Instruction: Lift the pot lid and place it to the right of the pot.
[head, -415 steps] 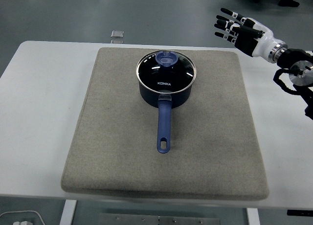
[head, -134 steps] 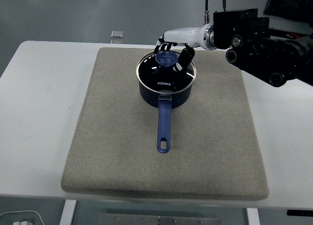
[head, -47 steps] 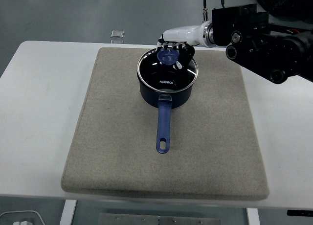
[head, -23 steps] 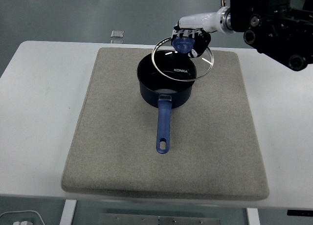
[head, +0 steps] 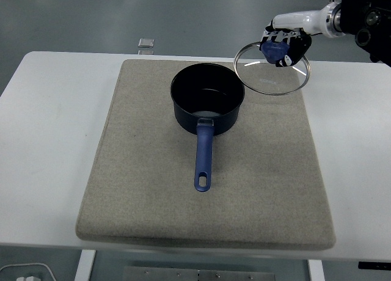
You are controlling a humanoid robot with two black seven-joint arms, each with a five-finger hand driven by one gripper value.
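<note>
A dark blue pot with a long blue handle pointing toward me stands uncovered on a grey felt mat. My right hand comes in from the upper right and is shut on the blue knob of the glass pot lid. It holds the lid tilted in the air, above the mat's back right part and to the right of the pot. The left arm is out of view.
The mat lies on a white table. A small clear object sits at the table's far edge, behind the mat. Bare mat lies to the right of the pot and in front of it.
My right hand has lifted the lid off the pot and carried it up and to the right. The pot has stayed in place and is now open.
</note>
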